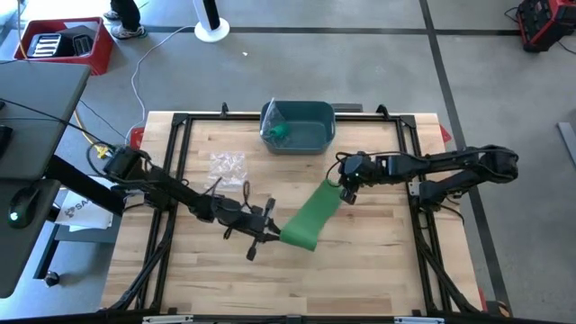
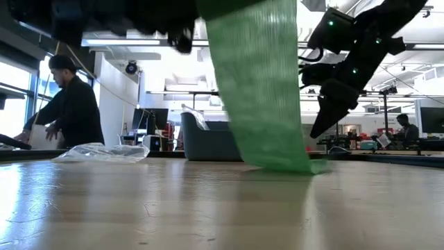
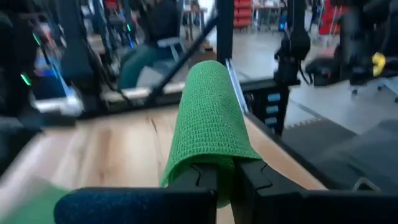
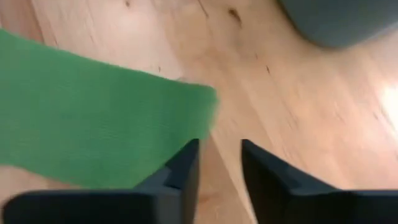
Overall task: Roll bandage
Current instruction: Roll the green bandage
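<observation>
Nearest the lens we see the left gripper (image 3: pixel 225 180) clamped on the green bandage (image 1: pixel 311 214), lower centre of the high frame; the strip runs up-right to the right gripper (image 4: pixel 217 163), jaws parted, holding nothing, beside its free end

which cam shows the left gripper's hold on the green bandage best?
Left wrist view: the left gripper has its fingers pinched on the green bandage, close up. High view shows the whole strip, grip tiny. Low view shows it hanging. Right wrist view shows only the free end.
</observation>
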Motion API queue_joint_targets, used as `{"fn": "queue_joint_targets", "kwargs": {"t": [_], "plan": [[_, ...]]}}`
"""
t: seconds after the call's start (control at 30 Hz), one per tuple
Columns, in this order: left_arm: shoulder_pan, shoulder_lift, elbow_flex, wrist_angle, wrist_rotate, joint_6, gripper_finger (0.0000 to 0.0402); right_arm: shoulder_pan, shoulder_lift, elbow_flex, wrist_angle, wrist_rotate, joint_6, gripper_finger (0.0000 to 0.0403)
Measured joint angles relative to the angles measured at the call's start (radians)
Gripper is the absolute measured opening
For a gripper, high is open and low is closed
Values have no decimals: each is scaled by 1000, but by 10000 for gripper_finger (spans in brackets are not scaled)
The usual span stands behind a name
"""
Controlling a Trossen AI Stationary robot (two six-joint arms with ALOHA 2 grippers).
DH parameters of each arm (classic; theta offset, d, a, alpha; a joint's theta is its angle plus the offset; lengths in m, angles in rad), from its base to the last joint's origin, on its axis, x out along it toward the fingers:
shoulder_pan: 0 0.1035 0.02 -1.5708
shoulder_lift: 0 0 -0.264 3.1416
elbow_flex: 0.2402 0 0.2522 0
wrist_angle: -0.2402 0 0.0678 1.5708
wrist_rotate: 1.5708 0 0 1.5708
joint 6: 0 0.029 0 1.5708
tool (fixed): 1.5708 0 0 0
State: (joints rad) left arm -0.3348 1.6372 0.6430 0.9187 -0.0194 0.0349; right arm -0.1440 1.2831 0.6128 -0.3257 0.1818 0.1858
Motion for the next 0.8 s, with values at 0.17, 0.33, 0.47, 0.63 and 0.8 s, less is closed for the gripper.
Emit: {"fn": "queue_joint_targets", "kwargs": {"t": [0.17,0.33,0.47,0.63,0.8], "plan": [[-13,-135,2,-15,-73,81,7,30,-4,52,-59,-93,-3,175],[-51,-225,117,-228,-157,177,7,181,-19,101,-40,-46,-6,182],[-97,-216,276,-497,-203,228,7,354,-37,146,-40,83,48,181],[-168,-166,441,-583,-229,239,7,548,-48,200,-41,220,123,180],[-207,-135,554,-585,-238,300,7,653,-48,230,-42,330,131,180]]}}
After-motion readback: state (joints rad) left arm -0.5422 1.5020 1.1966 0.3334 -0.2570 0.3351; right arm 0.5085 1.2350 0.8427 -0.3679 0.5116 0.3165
